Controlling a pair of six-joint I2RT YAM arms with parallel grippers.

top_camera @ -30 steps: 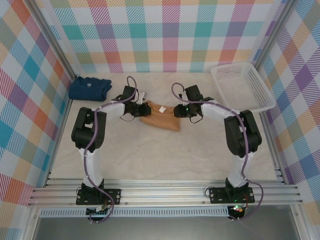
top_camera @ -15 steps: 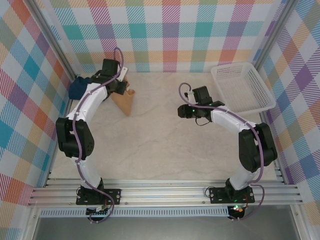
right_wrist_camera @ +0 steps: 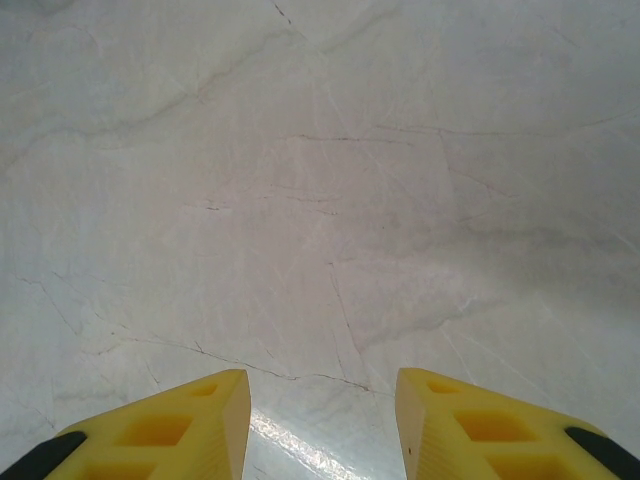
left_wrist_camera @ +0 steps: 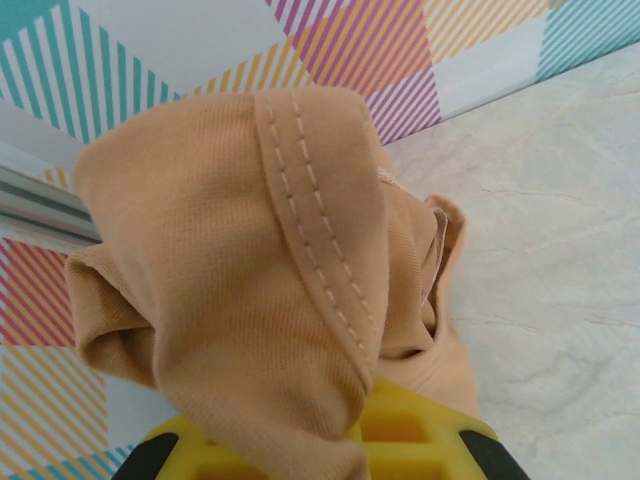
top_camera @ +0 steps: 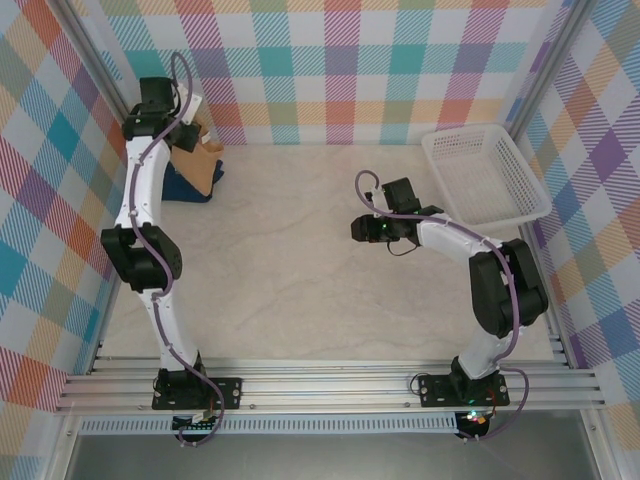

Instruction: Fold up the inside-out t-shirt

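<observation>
Your left end effector (top_camera: pixel 183 133) is clamping the inside-out t-shirt (left_wrist_camera: pixel 250 280), which is hanging bunched right beneath it, above the navy shirt (top_camera: pixel 180 188). Your right end effector (right_wrist_camera: pixel 320 405) is hovering part-open and empty over bare tabletop (right_wrist_camera: pixel 320 180). Releasing here, you're probably risking the folds slumping apart onto that navy shirt. No writing is showing legibly.

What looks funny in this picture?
The tan t-shirt hangs scrunched up from the left jaws in the far-left corner, over the folded navy shirt. That's odd for folding: it isn't spread flat on the table.
</observation>
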